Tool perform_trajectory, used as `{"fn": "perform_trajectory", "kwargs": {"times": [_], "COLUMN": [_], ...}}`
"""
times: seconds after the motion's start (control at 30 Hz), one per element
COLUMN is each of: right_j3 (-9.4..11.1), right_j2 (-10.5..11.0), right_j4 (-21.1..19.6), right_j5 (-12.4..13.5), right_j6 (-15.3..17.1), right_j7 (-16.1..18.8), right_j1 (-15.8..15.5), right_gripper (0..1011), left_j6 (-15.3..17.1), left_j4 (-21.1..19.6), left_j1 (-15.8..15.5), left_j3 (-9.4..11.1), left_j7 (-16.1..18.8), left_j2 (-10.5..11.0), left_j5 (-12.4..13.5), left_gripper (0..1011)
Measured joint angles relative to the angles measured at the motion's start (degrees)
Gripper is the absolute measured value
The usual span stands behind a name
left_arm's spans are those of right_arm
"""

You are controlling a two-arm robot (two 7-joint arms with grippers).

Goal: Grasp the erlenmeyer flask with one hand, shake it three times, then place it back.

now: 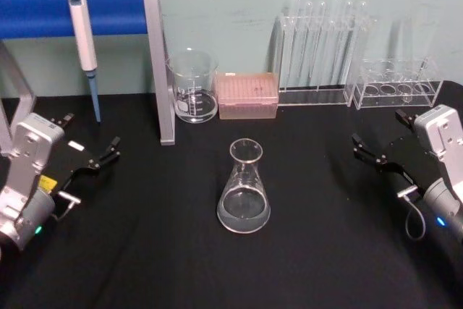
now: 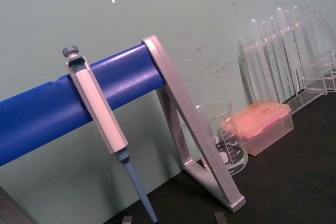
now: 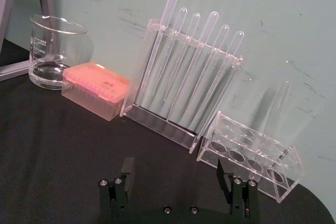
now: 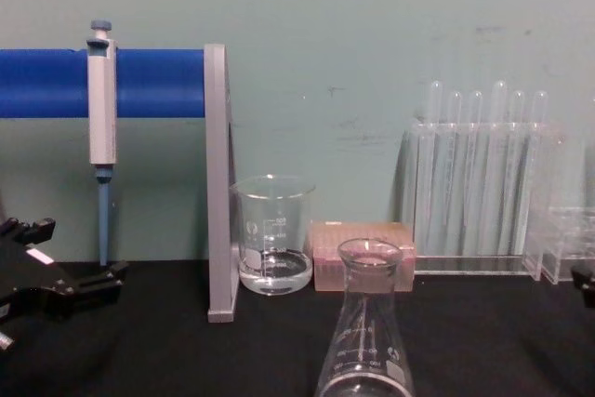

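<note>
Erlenmeyer flask (image 1: 244,189) stood upright mid-frame on the black table (image 1: 145,251); left pincer (image 1: 94,129) at left edge, right pincer (image 1: 380,127) at right edge, both spread wide.

The chest view's bottom edge cuts off the flask's (image 4: 364,346) base. In the left wrist view the pipette's (image 2: 97,111) tip leaves the frame, and the left pincer (image 2: 173,217) is cropped to its fingertips.

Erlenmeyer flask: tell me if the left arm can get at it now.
Probably yes. The flask stands upright mid-table, with bare table between it and the open left tool; the beaker and stand post sit farther back.
</note>
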Motion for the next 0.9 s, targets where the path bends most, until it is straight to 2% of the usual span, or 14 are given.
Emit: {"fn": "perform_trajectory", "kwargs": {"times": [0.77, 0.9], "right_j3": [0.0, 0.9], "right_j2": [0.0, -0.1], "right_j4": [0.0, 0.1], "right_j5": [0.0, 0.1], "right_j6": [0.0, 0.2], "right_j7": [0.0, 1.2], "right_j1": [0.0, 0.1], "right_gripper": [1002, 1002], "left_j6": [0.0, 0.0], "left_j4": [0.0, 0.0], "left_j1": [0.0, 0.0], "left_j3": [0.0, 0.0], "left_j7": [0.0, 0.0], "left_j2": [0.0, 0.0], "left_j5": [0.0, 0.0], "left_gripper": [1001, 1001]}}
